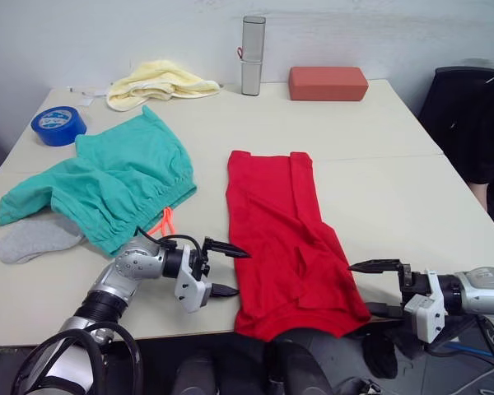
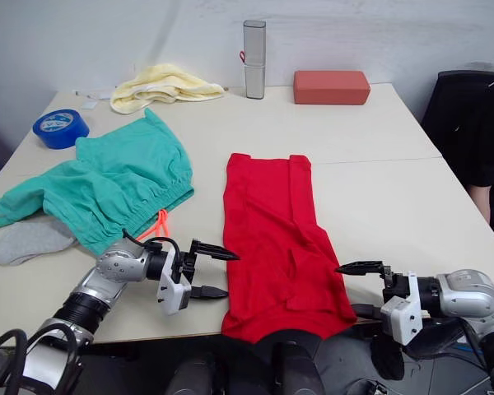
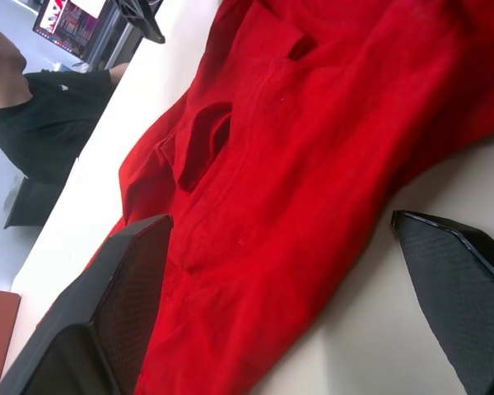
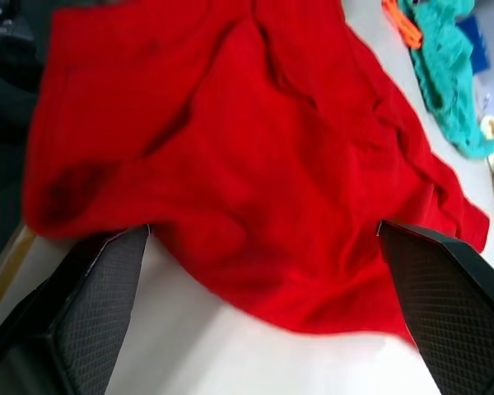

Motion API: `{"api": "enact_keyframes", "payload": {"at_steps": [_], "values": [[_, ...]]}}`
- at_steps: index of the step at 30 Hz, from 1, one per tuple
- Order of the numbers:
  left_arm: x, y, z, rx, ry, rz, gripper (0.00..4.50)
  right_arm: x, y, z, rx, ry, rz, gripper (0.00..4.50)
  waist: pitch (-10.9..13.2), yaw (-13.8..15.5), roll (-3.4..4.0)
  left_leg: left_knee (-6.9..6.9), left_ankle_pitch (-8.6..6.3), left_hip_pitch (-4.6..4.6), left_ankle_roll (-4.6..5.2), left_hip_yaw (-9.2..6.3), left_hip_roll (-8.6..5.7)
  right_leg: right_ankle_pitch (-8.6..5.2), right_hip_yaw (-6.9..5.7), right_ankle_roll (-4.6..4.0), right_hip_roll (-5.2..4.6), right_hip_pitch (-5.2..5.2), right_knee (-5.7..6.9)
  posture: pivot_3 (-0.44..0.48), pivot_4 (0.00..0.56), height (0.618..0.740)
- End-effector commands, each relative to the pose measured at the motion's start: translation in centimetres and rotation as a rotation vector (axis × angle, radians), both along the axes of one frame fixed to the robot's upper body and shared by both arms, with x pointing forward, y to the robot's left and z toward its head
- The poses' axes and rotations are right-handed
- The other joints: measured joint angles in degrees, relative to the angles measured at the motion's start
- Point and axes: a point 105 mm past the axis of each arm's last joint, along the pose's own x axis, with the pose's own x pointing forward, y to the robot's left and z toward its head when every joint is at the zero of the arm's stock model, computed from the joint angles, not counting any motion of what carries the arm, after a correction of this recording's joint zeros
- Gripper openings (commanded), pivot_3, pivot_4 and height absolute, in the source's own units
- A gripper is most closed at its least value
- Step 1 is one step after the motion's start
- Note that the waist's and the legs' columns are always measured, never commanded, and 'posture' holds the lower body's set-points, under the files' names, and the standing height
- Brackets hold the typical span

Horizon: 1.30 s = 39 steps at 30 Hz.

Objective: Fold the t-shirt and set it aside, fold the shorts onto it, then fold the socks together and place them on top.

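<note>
The red t-shirt (image 1: 284,243) lay in the middle of the table (image 1: 395,197), folded into a long strip. Its near end hung a little over the table's front edge. The left gripper (image 1: 228,271) was just beside the shirt's left side, with its two black fingers wide open and nothing between them. The right gripper (image 1: 372,287) was at the shirt's right side near the front corner, and its fingers were open and empty too.

The teal shorts (image 1: 115,185) lay spread out on the left part of the table, with the orange drawstring (image 1: 166,220) poking out toward the shirt. A grey sock (image 1: 34,238) sat partly tucked under the shorts' near left edge.

At the back of the table were a pale yellow cloth (image 1: 158,82), a roll of blue tape (image 1: 58,125), a tall silver case (image 1: 252,54) and a red block (image 1: 328,83). No writing could be read on any of them.
</note>
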Motion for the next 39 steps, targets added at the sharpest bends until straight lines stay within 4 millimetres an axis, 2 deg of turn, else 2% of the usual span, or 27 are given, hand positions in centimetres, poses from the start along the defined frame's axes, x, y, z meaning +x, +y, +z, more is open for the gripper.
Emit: {"api": "enact_keyframes", "payload": {"at_steps": [1,5,10,13,17,20,23,31,36,39], "values": [[-0.4,-0.5,-1.3,0.054,0.031,-0.019,4.48,-0.6,1.2,-1.2,0.002,0.036,0.035,4.5,-0.05,-0.06,0.08,0.0,0.0,0.0,0.0,0.0,0.0,0.0,0.0,0.0,0.0,0.0,0.0,0.0,0.15,0.74],[-0.9,-1.3,-1.9,0.05,0.044,-0.047,4.48,-0.3,1.7,-0.9,0.025,-0.007,0.039,4.5,-0.19,-0.16,0.12,-0.01,-0.02,0.01,0.0,0.01,0.01,-0.01,-0.02,0.0,0.01,0.0,0.0,0.0,0.15,0.74],[-0.4,-2.0,-1.5,0.014,-0.008,-0.035,4.48,0.2,-0.3,-1.0,-0.046,-0.05,-0.015,4.5,-0.22,-0.13,0.14,-0.01,-0.04,0.01,0.02,0.02,0.0,-0.03,-0.01,0.03,0.0,0.0,-0.03,0.0,0.15,0.74],[0.8,-1.5,-1.0,0.005,-0.074,0.02,4.48,1.1,-1.6,-1.1,-0.108,-0.083,-0.065,4.5,-0.23,-0.11,0.12,-0.01,-0.05,-0.01,0.09,0.05,-0.03,-0.03,0.0,0.06,-0.04,0.05,-0.21,0.0,0.15,0.74],[1.8,0.4,-1.1,0.037,-0.102,0.098,4.48,2.3,-1.6,-0.9,-0.126,-0.127,-0.095,4.5,-0.37,-0.37,-0.1,0.0,-0.09,-0.02,0.1,0.12,-0.12,-0.07,0.04,-0.03,-0.19,0.11,-0.4,0.0,0.15,0.74],[1.9,0.7,-1.5,0.052,-0.104,0.113,4.48,2.7,-1.5,-1.3,-0.14,-0.135,-0.104,4.5,-0.45,-0.77,-0.15,-0.05,-0.12,-0.01,0.04,0.12,-0.12,-0.12,0.04,-0.14,-0.21,0.1,-0.4,0.0,0.15,0.74],[1.9,-0.2,-1.6,0.036,-0.106,0.103,4.48,2.2,-0.9,-1.9,-0.134,-0.128,-0.062,4.5,-0.54,-1.44,-0.18,-0.14,-0.12,0.02,0.02,0.15,-0.12,-0.11,0.04,-0.11,-0.21,0.1,-0.39,0.0,0.15,0.74],[1.5,-1.4,-2.4,0.046,-0.08,0.055,4.48,2.1,2.7,-2.2,-0.063,-0.138,0.044,4.5,-0.96,-1.73,-0.64,-0.46,-0.04,0.17,-0.1,0.21,-0.12,-0.08,0.05,-0.05,-0.2,0.11,-0.4,0.0,0.15,0.74],[1.0,-1.7,-2.6,0.049,-0.052,0.021,4.48,2.1,3.4,-2.4,-0.051,-0.119,0.061,4.5,-1.04,-1.69,-0.74,-1.04,0.09,0.7,-0.31,0.33,-0.11,-0.29,0.13,-0.06,-0.12,0.28,-0.39,0.0,0.15,0.74],[0.5,-1.4,-2.5,0.042,-0.026,0.007,3.85,1.9,3.6,-2.3,-0.035,-0.108,0.085,3.86,-1.04,-1.76,-0.73,-1.11,0.12,0.73,-0.34,0.34,-0.06,-0.34,0.14,-0.13,-0.07,0.26,-0.36,0.0,0.15,0.74]]}}
